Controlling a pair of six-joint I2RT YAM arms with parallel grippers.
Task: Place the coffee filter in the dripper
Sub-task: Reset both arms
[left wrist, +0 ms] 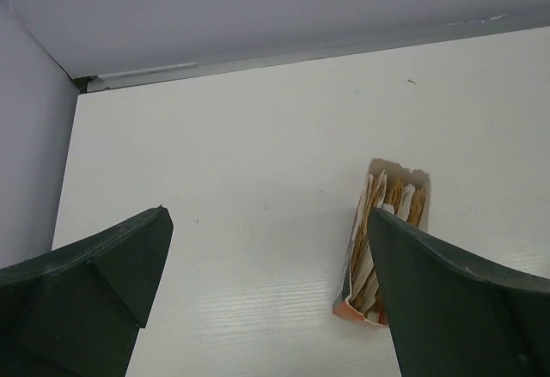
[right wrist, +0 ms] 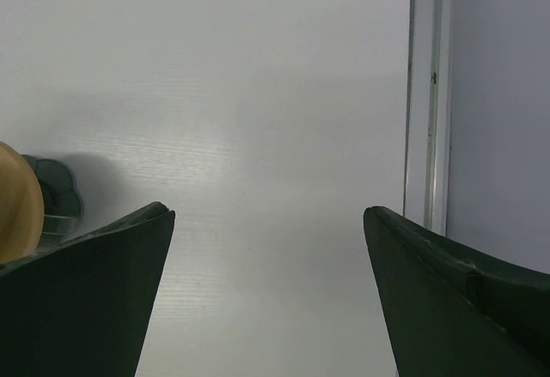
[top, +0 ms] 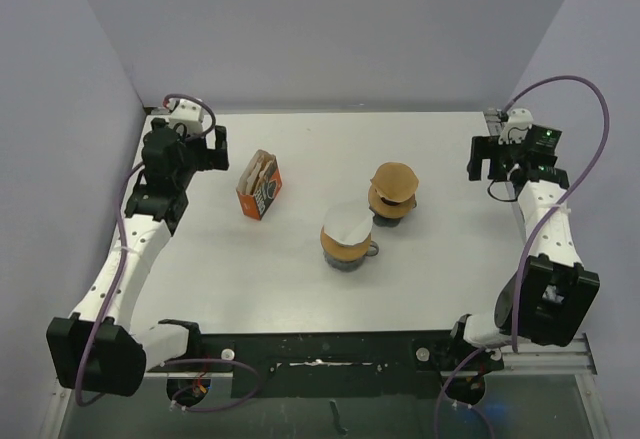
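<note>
Fingers [right wrist: 86, 300] on the right apart, empty; left fingers [left wrist: 464, 308] likewise, partly covering filter box [left wrist: 395, 201].

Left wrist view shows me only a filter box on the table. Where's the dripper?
Observer: Two stand to the right of the filter box: a near dripper and a far dripper.
Operator: Empty?
Observer: No. The near one is topped by a white filter, the far one by a brown filter.
Operator: And the right gripper?
Observer: The right gripper is open, holding nothing, over the far right corner of the table.
</note>
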